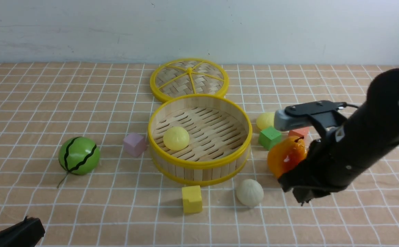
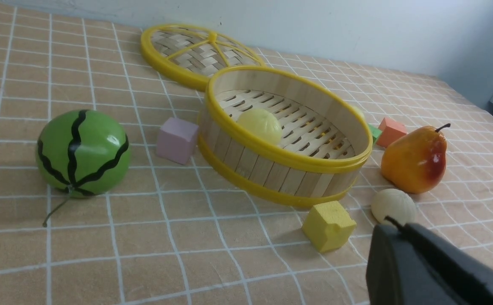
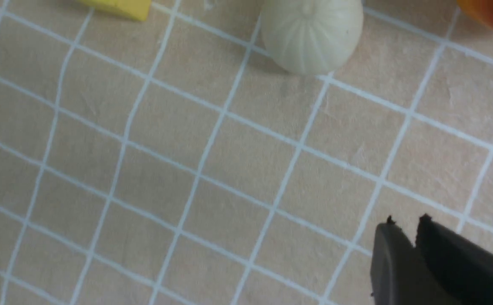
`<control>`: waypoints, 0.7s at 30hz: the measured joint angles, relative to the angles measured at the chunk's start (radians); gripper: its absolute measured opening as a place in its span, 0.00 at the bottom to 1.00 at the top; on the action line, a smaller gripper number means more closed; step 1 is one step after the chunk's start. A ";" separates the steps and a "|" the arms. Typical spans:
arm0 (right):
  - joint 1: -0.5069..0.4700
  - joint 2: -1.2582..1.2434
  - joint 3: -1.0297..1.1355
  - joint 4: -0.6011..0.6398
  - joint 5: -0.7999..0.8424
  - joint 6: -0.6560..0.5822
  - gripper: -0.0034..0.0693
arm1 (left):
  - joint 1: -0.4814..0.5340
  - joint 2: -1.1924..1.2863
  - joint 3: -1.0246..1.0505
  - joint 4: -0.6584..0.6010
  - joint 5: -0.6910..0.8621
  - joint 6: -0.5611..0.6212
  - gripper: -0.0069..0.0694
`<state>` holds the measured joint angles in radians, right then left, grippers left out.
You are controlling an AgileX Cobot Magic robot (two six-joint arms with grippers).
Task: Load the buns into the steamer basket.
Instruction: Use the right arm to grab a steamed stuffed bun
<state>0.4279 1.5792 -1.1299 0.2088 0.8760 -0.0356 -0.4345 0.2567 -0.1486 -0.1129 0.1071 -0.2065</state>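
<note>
Buns were only partly stowed: one pale yellow bun (image 1: 176,138) lay on the slatted floor of the steamer basket (image 1: 199,164), while an off-white bun (image 1: 250,192) sat outside, just in front of it, and a second yellow bun (image 1: 265,120) lay beyond the green cube (image 1: 270,137); no fourth showed. The right gripper (image 1: 302,201) hung near the off-white bun, jaws nearly together and empty. The left gripper (image 2: 388,222) was closed and empty too.

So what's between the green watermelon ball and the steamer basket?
A pink cube sits there, close beside the steamer basket; the front view shows it.
</note>
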 joint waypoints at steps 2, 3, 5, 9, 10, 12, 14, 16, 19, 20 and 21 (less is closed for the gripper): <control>0.004 0.069 -0.038 0.030 -0.027 0.001 0.27 | 0.000 0.000 0.000 0.000 0.000 0.000 0.08; 0.010 0.091 -0.052 0.038 -0.037 0.001 0.30 | 0.000 0.000 0.000 0.000 0.000 0.000 0.08; 0.023 0.141 -0.085 0.041 -0.059 0.001 0.37 | 0.000 0.000 0.000 0.000 0.000 0.000 0.08; 0.051 0.239 -0.168 0.021 -0.090 0.002 0.47 | 0.000 0.000 0.000 0.000 0.000 0.000 0.09; 0.050 0.243 -0.172 0.020 -0.091 0.002 0.47 | 0.000 0.000 0.000 0.000 0.000 0.000 0.09; 0.052 0.286 -0.207 0.014 -0.100 0.002 0.48 | 0.000 0.000 0.000 0.000 0.000 0.000 0.09; 0.052 0.306 -0.221 0.009 -0.105 0.002 0.48 | 0.000 0.000 0.000 0.000 0.000 0.000 0.09; 0.052 0.334 -0.235 -0.002 -0.124 0.002 0.47 | 0.000 0.000 0.000 0.000 0.000 0.000 0.10; 0.052 0.354 -0.239 -0.012 -0.157 0.003 0.45 | 0.000 0.000 0.000 0.000 0.000 0.000 0.10; 0.052 0.354 -0.239 -0.012 -0.157 0.003 0.45 | 0.000 0.000 0.000 0.000 0.000 0.000 0.10; 0.052 0.363 -0.239 -0.013 -0.162 0.003 0.44 | 0.000 0.000 0.000 0.000 0.000 0.000 0.11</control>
<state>0.4795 1.9422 -1.3687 0.1962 0.7143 -0.0325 -0.4345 0.2567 -0.1486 -0.1129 0.1071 -0.2065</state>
